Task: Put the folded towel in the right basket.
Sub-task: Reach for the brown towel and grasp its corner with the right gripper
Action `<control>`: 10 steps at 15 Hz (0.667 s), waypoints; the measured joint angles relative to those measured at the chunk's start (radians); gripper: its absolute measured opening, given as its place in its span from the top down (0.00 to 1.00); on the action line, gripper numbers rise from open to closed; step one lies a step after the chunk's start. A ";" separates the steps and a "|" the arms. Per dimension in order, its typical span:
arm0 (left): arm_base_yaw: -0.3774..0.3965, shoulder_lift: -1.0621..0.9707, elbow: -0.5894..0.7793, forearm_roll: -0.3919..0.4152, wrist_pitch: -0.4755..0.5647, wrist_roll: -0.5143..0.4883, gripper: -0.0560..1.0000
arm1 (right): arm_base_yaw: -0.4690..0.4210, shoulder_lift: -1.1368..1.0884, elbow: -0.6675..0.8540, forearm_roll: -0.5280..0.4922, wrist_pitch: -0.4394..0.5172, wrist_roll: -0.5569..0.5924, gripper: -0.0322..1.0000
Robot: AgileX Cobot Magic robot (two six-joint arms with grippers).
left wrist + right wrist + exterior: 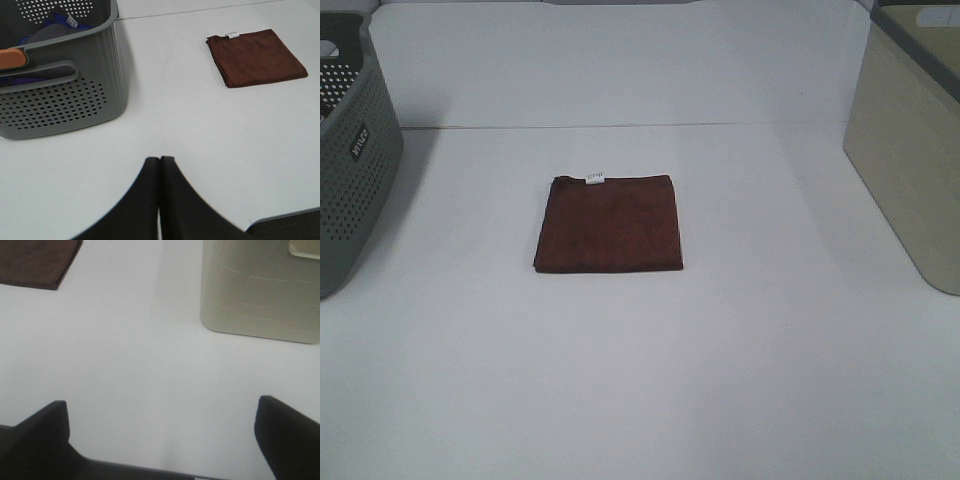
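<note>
Exterior high: the folded dark-brown cloth towel (608, 222), near-square, lies flat, well left of the beige rectangular basket (910, 170). No claw shows.

Left wrist: the left gripper (160, 165) is closed and empty, with the towel well ahead.

Right wrist: the right gripper (161, 405) is spread wide and empty. The towel's corner and the basket both lie ahead, so this arm is judged better placed.
</note>
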 joint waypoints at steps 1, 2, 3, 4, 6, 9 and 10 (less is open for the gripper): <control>0.000 0.000 0.000 0.000 0.000 0.001 0.95 | 0.000 0.000 0.000 0.000 0.000 0.000 0.03; 0.000 0.000 0.000 0.000 0.000 0.001 0.95 | 0.000 0.000 0.000 0.000 0.000 0.000 0.03; 0.000 0.000 0.000 0.000 0.000 0.001 0.95 | 0.000 0.000 0.000 0.000 0.000 0.000 0.03; 0.000 0.000 0.000 0.000 0.000 0.001 0.95 | 0.000 0.000 0.000 0.000 0.000 0.000 0.03; 0.000 0.000 0.000 0.000 0.000 0.001 0.95 | 0.000 0.000 0.000 0.000 0.000 0.000 0.03; 0.000 0.000 0.000 0.000 0.000 0.001 0.95 | 0.000 0.000 0.000 0.000 0.000 0.000 0.03; 0.000 0.000 0.000 0.000 0.000 0.001 0.95 | 0.000 0.000 0.000 0.000 0.000 0.000 0.03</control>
